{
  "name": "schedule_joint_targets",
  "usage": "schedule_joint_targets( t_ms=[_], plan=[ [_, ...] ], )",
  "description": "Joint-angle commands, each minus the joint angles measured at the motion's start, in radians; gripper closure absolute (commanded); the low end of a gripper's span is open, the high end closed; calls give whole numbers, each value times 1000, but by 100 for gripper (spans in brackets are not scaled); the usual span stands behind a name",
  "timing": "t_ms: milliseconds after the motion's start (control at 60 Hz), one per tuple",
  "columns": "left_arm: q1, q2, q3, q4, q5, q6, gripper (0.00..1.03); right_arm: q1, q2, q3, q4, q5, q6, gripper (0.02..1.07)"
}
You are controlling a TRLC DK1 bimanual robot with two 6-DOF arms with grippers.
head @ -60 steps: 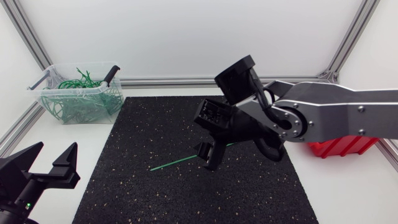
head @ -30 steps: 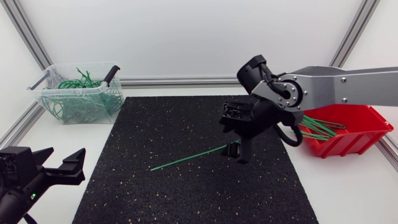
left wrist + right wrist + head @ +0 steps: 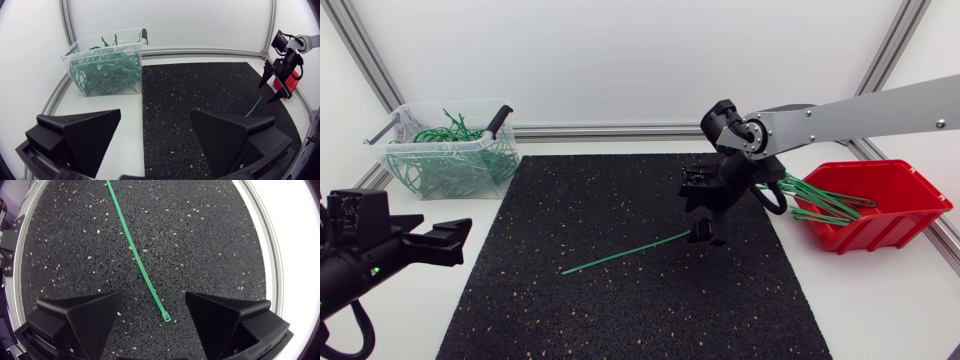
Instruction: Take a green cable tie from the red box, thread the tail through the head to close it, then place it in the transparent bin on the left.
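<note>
Right arm [image 3: 860, 115] drawn back rightward, red box [image 3: 880, 215] now uncovered | right gripper [image 3: 706, 230] spread open, empty, over head end of green cable tie [image 3: 625, 253] | tie flat on black mat [image 3: 570, 200], frame centre | left gripper [image 3: 455, 235] splayed open, lower left

The cable tie [image 3: 138, 260] is green, the mat [image 3: 570, 210] black (pale-speckled).

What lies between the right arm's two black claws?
The head end of the green cable tie, flat on the black mat, sits inside the open right gripper, untouched by it. The right wrist view shows this.
</note>
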Motion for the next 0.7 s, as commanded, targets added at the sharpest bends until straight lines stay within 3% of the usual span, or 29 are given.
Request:
schedule_joint_targets(
  t_ms=[0,200,283,417,517,683],
  plan=[
    [-8,56,60,-33,54,16,7,-17,43,41,-30,3,-62,17],
    [-45,139,122,-44,82,19,7,-33,109,103,-55,15,-102,28],
    [-53,177,152,-60,82,93,7,-28,135,123,-63,30,-116,29],
    [-79,268,211,-110,90,260,7,-22,172,166,-101,39,-134,38],
    [-83,295,229,-126,91,289,7,-14,176,176,-123,39,-145,40],
    [-128,328,234,-126,188,331,7,-7,203,187,-132,59,-157,48]
  ],
)
